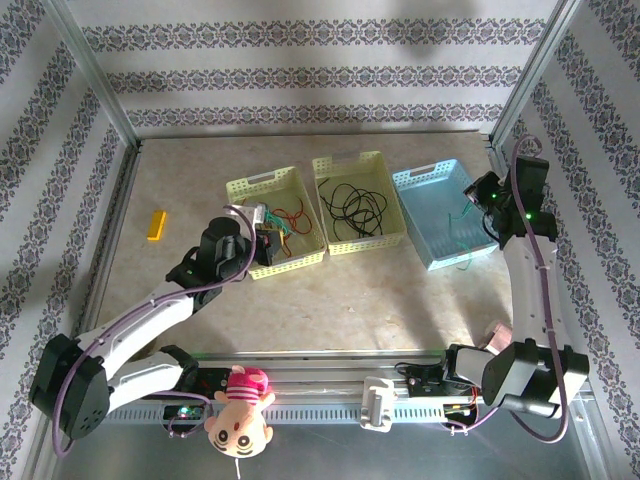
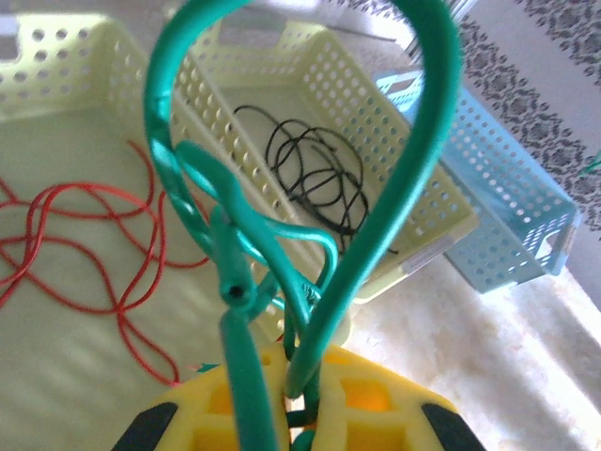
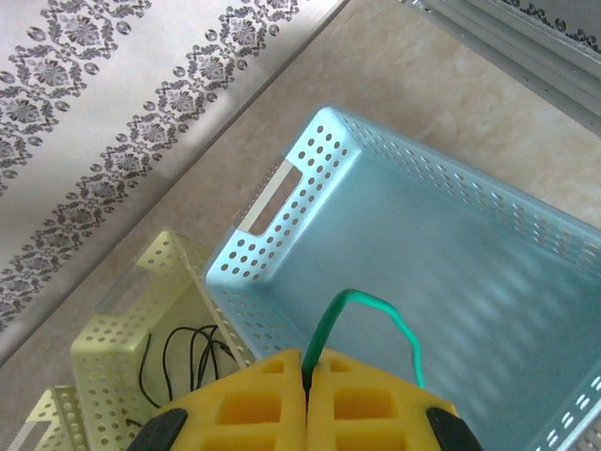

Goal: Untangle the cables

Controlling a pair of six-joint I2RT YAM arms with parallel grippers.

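Note:
The cables lie sorted by colour. A red cable lies in the left yellow basket. Black cable loops fill the middle yellow basket. My left gripper hangs over the left basket's near side. It is shut on a bunch of green cable that loops up in front of its camera. My right gripper hovers above the blue basket, shut on another green cable that arches out of its jaws.
Three baskets stand side by side at mid-table. A small yellow block lies on the table to the far left. A doll sits on the near rail between the arm bases. Metal frame posts rise at the back corners.

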